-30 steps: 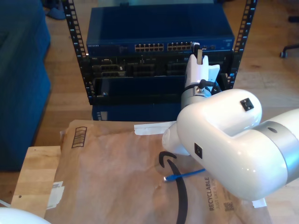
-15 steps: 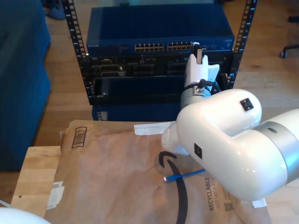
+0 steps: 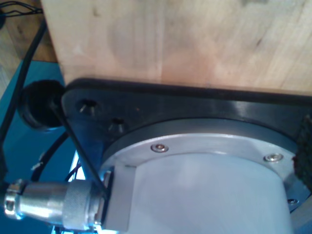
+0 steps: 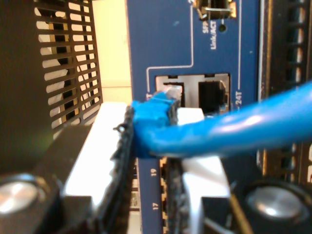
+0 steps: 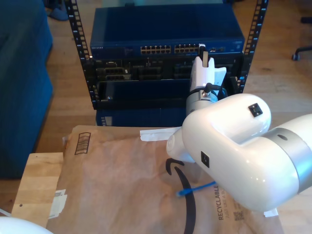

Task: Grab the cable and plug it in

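The wooden floor [image 5: 63, 102] carries a black equipment rack [image 5: 78, 44] holding a dark blue network switch [image 5: 165, 27], its port row facing the tabletop [image 5: 36, 180]. Brown packing paper [image 5: 122, 185] covers most of that tabletop. A large white arm reaches from the exterior view's right toward the switch. My second gripper [image 4: 151, 146] has its fingers [image 4: 90, 161] clamped on the cable [image 4: 234, 126] just behind the plug. The plug end points straight into the switch face, its tip at an open port, the long axis running back from the switch. The cable's other end [image 5: 192, 190] lies on the paper. My first gripper is open.
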